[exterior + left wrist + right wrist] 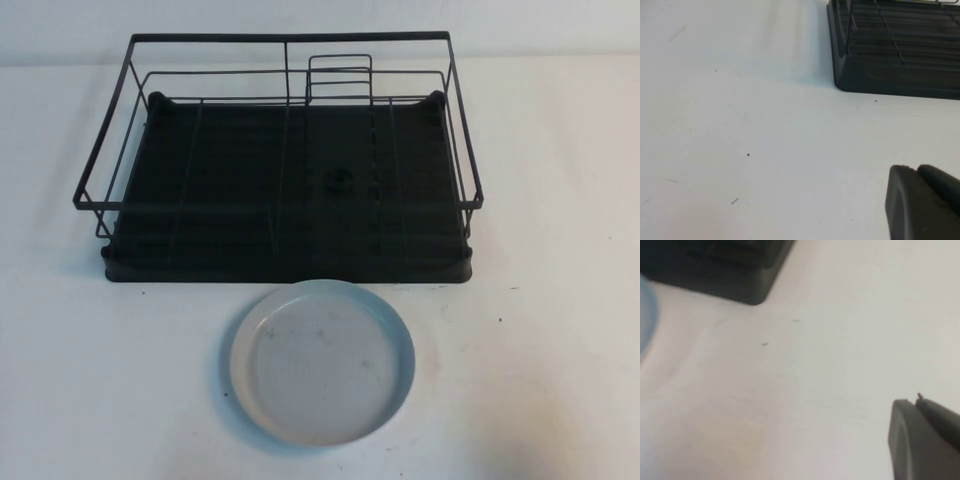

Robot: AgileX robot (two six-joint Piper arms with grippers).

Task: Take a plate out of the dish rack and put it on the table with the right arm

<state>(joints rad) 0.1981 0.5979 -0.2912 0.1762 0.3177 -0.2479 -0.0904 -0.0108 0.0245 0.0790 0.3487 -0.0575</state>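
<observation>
High view: the plate [322, 362] is being shown lying flat on the table [560, 380], right side up, just in front of the dish rack [285, 190] and close to its front edge without touching it. The dish rack is being shown with its black tray base bare and a small wire divider [339, 76] standing at its rear. Neither arm is being shown in this view.

Left wrist view: a dark part of the left gripper [922, 202] is being shown at the frame's edge, over bare table [740, 125]. A front corner of the dish rack [895, 50] is being shown beyond it, well apart from the gripper. Whether this gripper is parted or closed cannot be told, and nothing is being seen in its hold.

Right wrist view: a dark part of the right gripper [925, 440] is being shown above bare table [840, 340], fully closed with nothing in its hold. A corner of the dish rack [725, 270] and a pale blue sliver of the plate [646, 310] are being shown at the edge, both well apart from the gripper.
</observation>
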